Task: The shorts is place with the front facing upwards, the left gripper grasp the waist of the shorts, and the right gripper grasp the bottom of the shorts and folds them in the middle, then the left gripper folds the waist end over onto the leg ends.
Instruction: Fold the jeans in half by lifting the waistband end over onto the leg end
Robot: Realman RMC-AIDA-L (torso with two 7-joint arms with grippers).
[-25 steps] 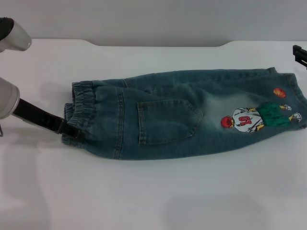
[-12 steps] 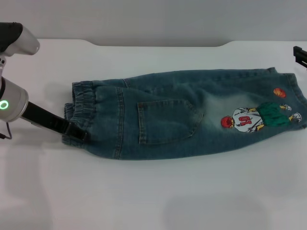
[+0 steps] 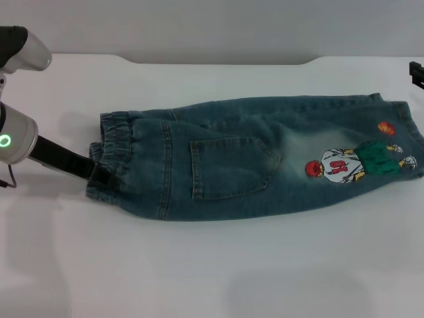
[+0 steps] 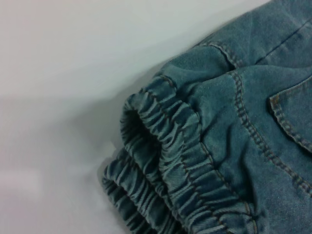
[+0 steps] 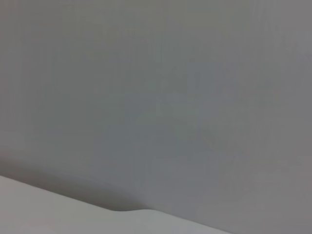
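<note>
Shorts: the denim shorts (image 3: 258, 159) lie flat on the white counter (image 3: 199, 265), already folded in half the long way, with the back pocket (image 3: 228, 167) facing up.
Waist end: the ruffled elastic waistband (image 3: 112, 156) is at the left.
Leg ends: the hems (image 3: 407, 132) sit at the right, by the cartoon patch (image 3: 351, 162).
Left end effector: its tip (image 3: 93, 171) is at the waistband's near corner; I cannot tell if it is clenched.
Right end effector: only a black bit (image 3: 417, 73) shows at the far right edge; I cannot tell if it holds anything.
How it handles: probably soft, floppy and a bit heavy, not slippery.
Where to hold: the thick bunched waistband looks best, pinching both layers.
</note>
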